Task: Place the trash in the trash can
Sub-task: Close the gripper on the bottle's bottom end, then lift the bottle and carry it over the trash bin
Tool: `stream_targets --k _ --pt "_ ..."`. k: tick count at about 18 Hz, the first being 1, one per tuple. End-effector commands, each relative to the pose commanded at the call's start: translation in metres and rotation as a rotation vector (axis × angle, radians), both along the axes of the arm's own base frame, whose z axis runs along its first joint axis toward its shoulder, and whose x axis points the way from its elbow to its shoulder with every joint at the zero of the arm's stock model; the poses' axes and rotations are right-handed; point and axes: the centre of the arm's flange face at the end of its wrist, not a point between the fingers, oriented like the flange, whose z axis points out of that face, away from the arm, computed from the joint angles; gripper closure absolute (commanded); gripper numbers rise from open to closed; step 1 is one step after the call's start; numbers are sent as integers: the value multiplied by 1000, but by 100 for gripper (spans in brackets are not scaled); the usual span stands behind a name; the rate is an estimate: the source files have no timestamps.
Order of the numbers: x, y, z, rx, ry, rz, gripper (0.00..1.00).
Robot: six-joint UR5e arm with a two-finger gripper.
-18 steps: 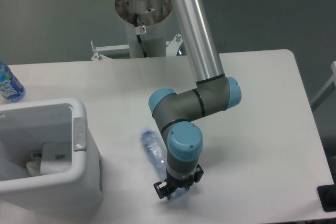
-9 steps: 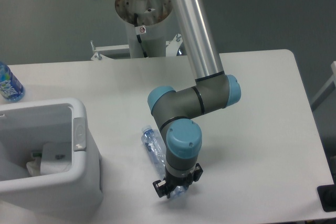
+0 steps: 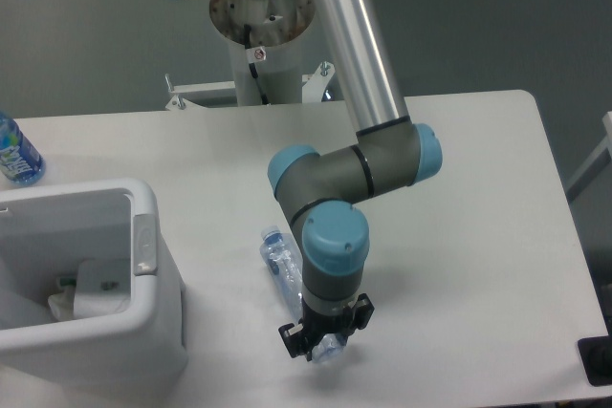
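Observation:
The clear crushed water bottle [image 3: 283,265] with its pale blue cap is held aslant just off the white table, cap toward the back left. My gripper [image 3: 322,344] sits over the bottle's lower end, its black fingers on either side of it; the wrist hides the contact. The white trash can [image 3: 143,265] stands at the left front edge. White crumpled paper-like packet [image 3: 91,291] lies inside the trash can.
A bottle with a blue-green label [image 3: 16,155] stands at the table's far left edge. The arm's base column [image 3: 263,45] rises behind the table. A dark object [image 3: 598,360] sits at the right front corner.
The bottle has shifted slightly, its cap end moving a little right and up in the picture. The arm's elbow has moved slightly right.

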Motion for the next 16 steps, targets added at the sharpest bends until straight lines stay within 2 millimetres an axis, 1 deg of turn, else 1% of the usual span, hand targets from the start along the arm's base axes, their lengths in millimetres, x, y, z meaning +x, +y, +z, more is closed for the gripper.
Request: stream_targets --k 1,2,4,6,8,10,12,14,16 --pt "-7 -7 26 37 20 10 42" --pt "-8 -9 51 81 32 11 42" --pt "-21 -23 99 158 66 34 42" --pt "-30 -33 142 248 84 47 42" --pt "-41 -46 182 344 79 74 42" --pt "-46 -55 211 415 73 88 42" --pt "-41 -60 231 455 72 104 42" --pt "-32 -64 246 490 53 129 42" --pt "-21 -61 255 516 30 139 42"
